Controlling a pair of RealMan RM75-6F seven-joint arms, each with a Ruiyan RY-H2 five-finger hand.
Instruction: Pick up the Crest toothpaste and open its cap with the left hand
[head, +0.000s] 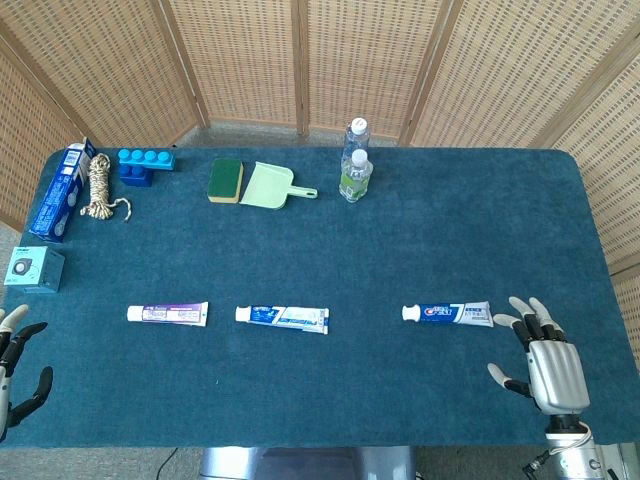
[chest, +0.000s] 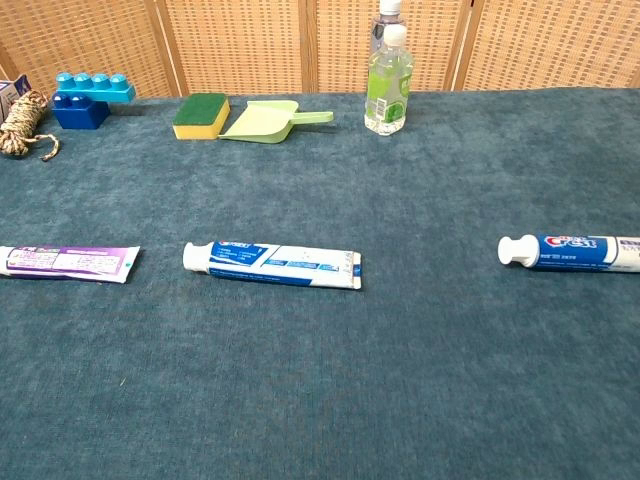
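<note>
Crest toothpaste (head: 447, 313): at three o'clock, cap toward nine.
Right hand (head: 545, 362): fingers spread, empty; take the tube body.
Left hand (head: 15, 365): fingers apart, empty; afterwards work the cap.

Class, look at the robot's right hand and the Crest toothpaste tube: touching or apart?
Apart. The head view shows blue cloth between the right hand and the Crest toothpaste.

Bare cloth all around Crest toothpaste (head: 447, 313)

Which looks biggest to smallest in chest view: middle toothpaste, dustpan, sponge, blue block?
1. middle toothpaste
2. dustpan
3. blue block and sponge: look alike, not ranked.
The toothpaste lies nearer the camera, which inflates it.
</note>
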